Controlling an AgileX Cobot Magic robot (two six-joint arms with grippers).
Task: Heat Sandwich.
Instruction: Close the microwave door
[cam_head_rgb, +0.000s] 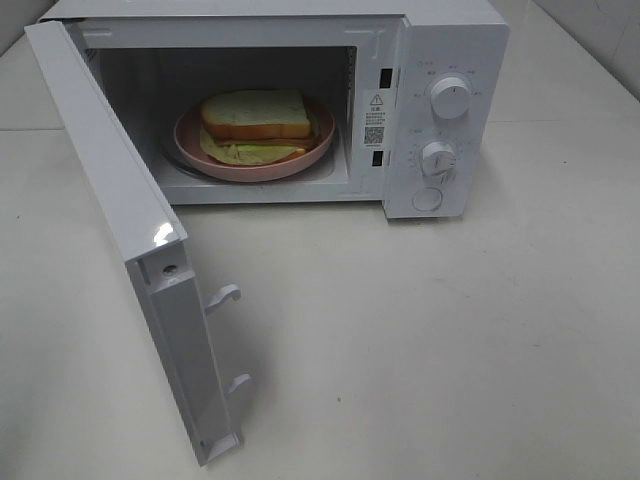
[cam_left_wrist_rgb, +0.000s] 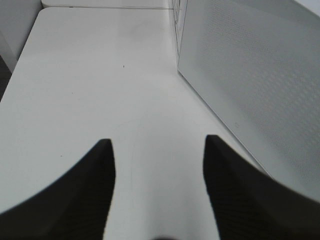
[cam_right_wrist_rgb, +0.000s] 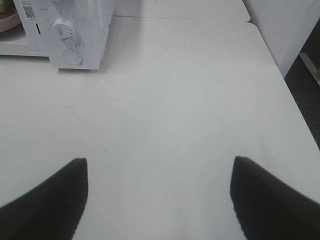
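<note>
Only the ends of the robot's two arms can be seen. The left tool appears as two matt black fingers, broad at the base and narrowing to blunt, slightly rounded tips, with a smooth, blurred surface. The right tool has two matching black fingers of the same curved wedge shape, soft and blurred along their edges.
</note>
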